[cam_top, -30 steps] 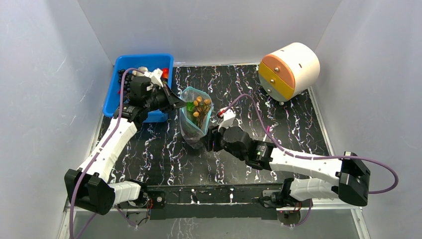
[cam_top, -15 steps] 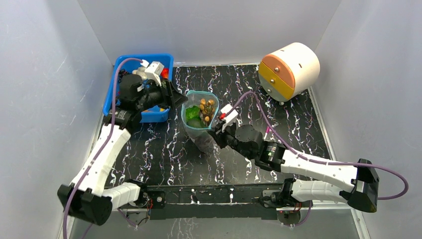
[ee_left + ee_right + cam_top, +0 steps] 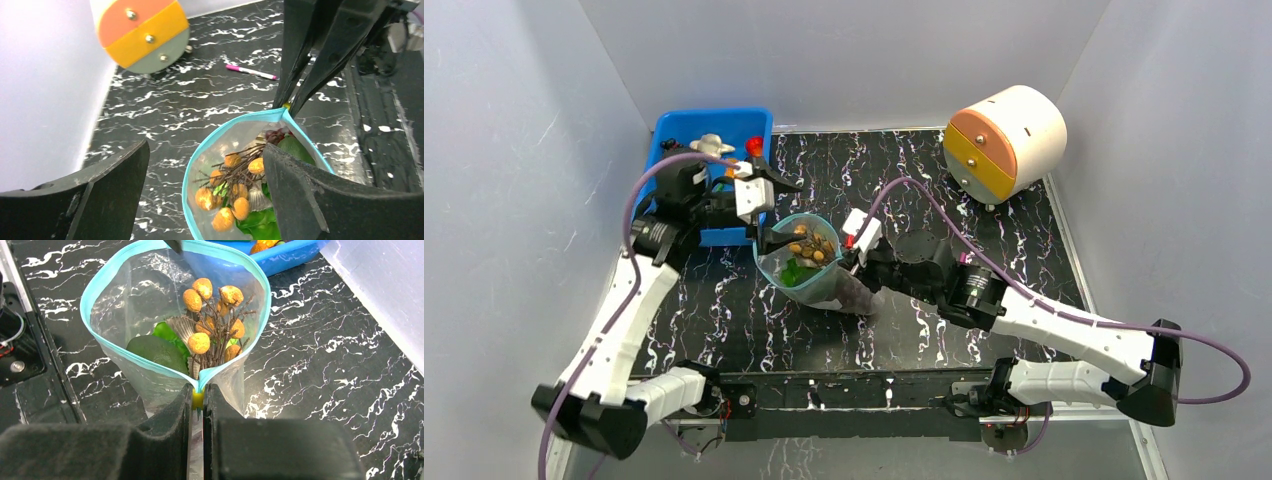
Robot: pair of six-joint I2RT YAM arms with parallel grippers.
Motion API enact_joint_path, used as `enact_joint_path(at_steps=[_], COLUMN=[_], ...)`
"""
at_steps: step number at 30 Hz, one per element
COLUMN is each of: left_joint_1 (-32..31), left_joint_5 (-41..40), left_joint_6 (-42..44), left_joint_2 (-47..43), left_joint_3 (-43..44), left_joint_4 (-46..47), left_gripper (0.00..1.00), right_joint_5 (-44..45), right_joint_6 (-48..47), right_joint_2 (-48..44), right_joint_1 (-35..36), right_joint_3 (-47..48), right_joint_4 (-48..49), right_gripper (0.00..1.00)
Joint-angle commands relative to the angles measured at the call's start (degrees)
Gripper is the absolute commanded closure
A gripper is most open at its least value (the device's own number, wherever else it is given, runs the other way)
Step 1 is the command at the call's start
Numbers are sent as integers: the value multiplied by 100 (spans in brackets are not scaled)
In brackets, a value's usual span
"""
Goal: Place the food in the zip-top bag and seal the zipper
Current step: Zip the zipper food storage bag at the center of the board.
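The zip-top bag (image 3: pixel 809 285) stands open-mouthed on the black marbled table. Inside it lies the food: orange-brown pieces on twigs (image 3: pixel 210 305), green lettuce (image 3: pixel 167 332) and a dark grape bunch (image 3: pixel 274 135). My right gripper (image 3: pixel 198 392) is shut on the right end of the teal zipper (image 3: pixel 87 300), pinching a yellow slider (image 3: pixel 198 399). My left gripper (image 3: pixel 206 150) hangs open over the far rim. One of its fingers (image 3: pixel 320 195) sits over the bag's mouth, the other outside; neither grips the bag. From above, the left gripper (image 3: pixel 789 210) and right gripper (image 3: pixel 852 262) flank the bag.
A blue bin (image 3: pixel 664 130) with more toy foods stands at the back left, just behind the left gripper. A cream drum with orange and yellow faces (image 3: pixel 1004 140) sits at the back right. A pink pen (image 3: pixel 250 72) lies on the table to the right of the bag.
The left gripper has let go of the bag's rim and opened. The right gripper rose from beside the bag's rim and shut on the zipper end. The bag shifted left and nearer.
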Motion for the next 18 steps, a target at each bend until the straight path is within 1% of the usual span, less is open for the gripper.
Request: enact_joint_path(at_steps=[1,4,7,10,13,18], left_joint_1=[1,-25,-139,-270,-530,-1019], left_joint_5=[952,1253,1408,1523,1352,1098], left_joint_6=[1623,1717,1132,833,642,766], left_joint_2=[723,1033,998,931,994,1336], left_joint_3=[588,733,514,291,193,331], left_joint_4=[-1596,-2048,-1642,-1297,-1065,-1199], left_gripper=[17,12,6,5,3,2], right_joint_5=[-445,-486,-484,-537,-694,-717], right_joint_6=[-459,-436,-479,-506,-498,-499], right_joint_2=[-310,-281,-271,-238,-165,-96], right_joint_1=[-121,-134,-144,-147,-151,-159], right_joint_3=[230,220,183,204,291,434], right_joint_4=[357,434,538,604,601,539], right_gripper=[100,100,100,100,100,100])
